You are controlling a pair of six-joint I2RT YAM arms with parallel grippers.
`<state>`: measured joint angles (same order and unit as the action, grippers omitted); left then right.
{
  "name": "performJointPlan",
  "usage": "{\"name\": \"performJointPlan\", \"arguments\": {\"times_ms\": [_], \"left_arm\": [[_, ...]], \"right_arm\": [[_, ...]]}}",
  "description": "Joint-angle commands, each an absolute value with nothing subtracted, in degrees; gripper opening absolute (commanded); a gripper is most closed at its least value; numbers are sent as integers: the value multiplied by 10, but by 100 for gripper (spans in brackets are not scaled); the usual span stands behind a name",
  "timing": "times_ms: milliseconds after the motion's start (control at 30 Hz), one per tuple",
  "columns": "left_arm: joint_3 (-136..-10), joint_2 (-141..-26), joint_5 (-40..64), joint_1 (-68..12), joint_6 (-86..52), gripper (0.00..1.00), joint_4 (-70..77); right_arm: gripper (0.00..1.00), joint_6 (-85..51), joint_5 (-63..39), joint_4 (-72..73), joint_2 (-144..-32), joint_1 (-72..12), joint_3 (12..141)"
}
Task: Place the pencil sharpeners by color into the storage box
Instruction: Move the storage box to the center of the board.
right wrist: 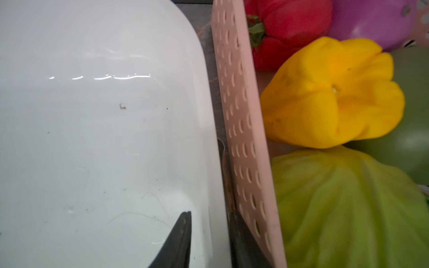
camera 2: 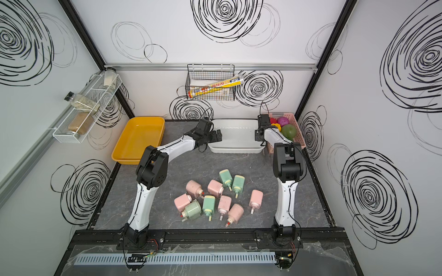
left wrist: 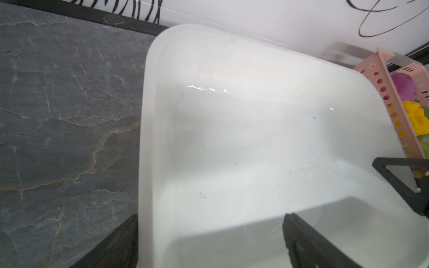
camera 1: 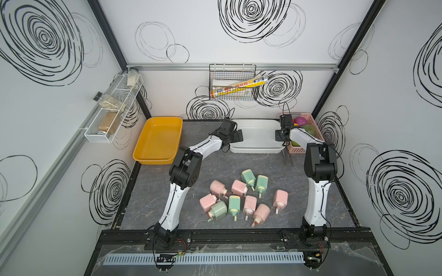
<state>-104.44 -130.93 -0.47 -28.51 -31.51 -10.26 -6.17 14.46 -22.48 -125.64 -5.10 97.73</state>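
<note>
Holds left gripper (left wrist: 211, 215) wide apart over the white storage box's (camera 1: 256, 150) rim. Straddles opposite rim with right gripper (right wrist: 209, 213), beside pink basket (right wrist: 241, 116); cannot tell whether clamped. Shows 10 pencil sharpeners (camera 1: 239, 187) clustered on table (camera 1: 215, 167) between the arms, well apart from box.

We see ten small blocky pencil sharpeners (camera 1: 250, 205), six pastel pink and four mint green, each with a cream neck, lying in a loose cluster on the dark surface (camera 1: 215, 165). Farther back sit a white storage box (camera 1: 256, 150) and a yellow storage box (camera 1: 153, 159).
</note>
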Motion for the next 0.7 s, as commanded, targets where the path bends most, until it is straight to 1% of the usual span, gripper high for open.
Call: {"name": "performJointPlan", "arguments": {"times_ms": [0, 233, 433, 500, 667], "left_arm": [[-1055, -1305, -1, -289, -319, 99, -97], [-1045, -1296, 12, -290, -321, 99, -95], [-1005, -1272, 32, -294, -325, 99, -80], [-986, -1258, 41, -300, -323, 99, -73], [-934, -1218, 25, -315, -319, 99, -58]], "right_arm": [[36, -64, 154, -238, -1252, -53, 992], [39, -69, 155, -234, -1235, -54, 976], [35, -71, 142, -235, -1217, -57, 938], [34, -72, 141, -226, -1199, -59, 911], [34, -75, 144, -218, -1163, -62, 866]]}}
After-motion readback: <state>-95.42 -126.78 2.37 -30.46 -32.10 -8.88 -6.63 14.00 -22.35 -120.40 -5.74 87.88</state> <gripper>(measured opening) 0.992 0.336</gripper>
